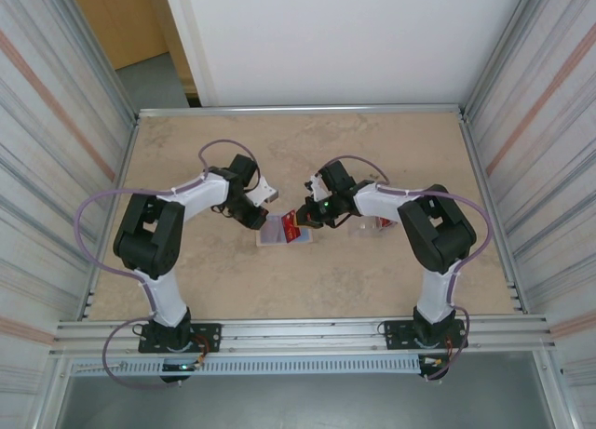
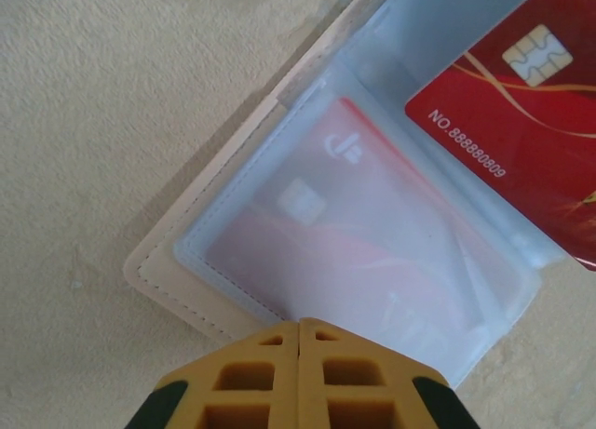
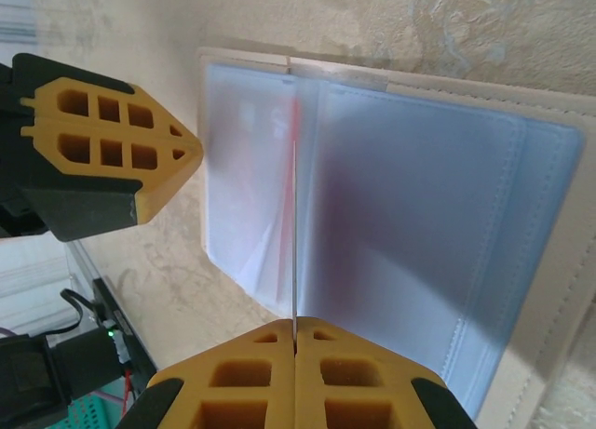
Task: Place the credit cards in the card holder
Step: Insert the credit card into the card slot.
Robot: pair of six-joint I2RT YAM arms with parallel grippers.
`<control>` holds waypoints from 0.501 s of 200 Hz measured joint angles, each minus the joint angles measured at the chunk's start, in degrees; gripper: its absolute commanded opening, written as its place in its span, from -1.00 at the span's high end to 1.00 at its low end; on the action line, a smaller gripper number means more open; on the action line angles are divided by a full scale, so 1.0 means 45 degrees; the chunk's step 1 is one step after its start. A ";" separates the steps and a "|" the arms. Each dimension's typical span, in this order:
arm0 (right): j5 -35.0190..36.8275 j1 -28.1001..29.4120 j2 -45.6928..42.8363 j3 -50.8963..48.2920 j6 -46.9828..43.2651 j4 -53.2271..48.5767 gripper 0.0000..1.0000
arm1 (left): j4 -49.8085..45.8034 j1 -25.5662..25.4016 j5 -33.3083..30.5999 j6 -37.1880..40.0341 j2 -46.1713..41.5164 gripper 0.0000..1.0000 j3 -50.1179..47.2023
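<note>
The right hand [image 3: 294, 328] pinches a thin glossy red credit card [image 2: 521, 113] edge-on over the clear plastic card holder [image 3: 419, 215]. The left wrist view adds its chip face and a second red card [image 2: 372, 234] sleeved inside; left hand [image 2: 299, 328] pressed together.

Table [image 2: 112, 122] is beige and matt, a bit rough, w/ stone-like mottling. Card holder [image 2: 391, 289] is clear soft plastic, smooth and slightly milky, w/ stitched edges. The beige backing [image 2: 163, 271] under it is matt and looks leather-like. Credit card [image 2: 521, 140], upper right of the left wrist view, is glossy red plastic w/ a shiny gold metal chip [image 2: 533, 57]. Left gripper [image 2: 299, 350] and right gripper [image 3: 294, 355] are matt yellow plastic w/ black parts. Rails [image 1: 298, 108] at the table edge look like brushed metal.
</note>
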 measured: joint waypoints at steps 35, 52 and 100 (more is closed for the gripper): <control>-0.0063 0.0165 0.0316 0.0005 0.0063 0.0262 1.00 | 0.0019 0.0000 -0.0214 0.0180 0.0000 1.00 -0.0053; -0.0058 0.0267 0.0350 0.0005 0.0185 0.0389 1.00 | 0.0058 0.0000 -0.0219 0.0223 0.0000 1.00 -0.0131; -0.0058 0.0301 0.0350 0.0000 0.0272 0.0593 1.00 | 0.0078 0.0005 -0.0219 0.0233 0.0029 1.00 -0.0155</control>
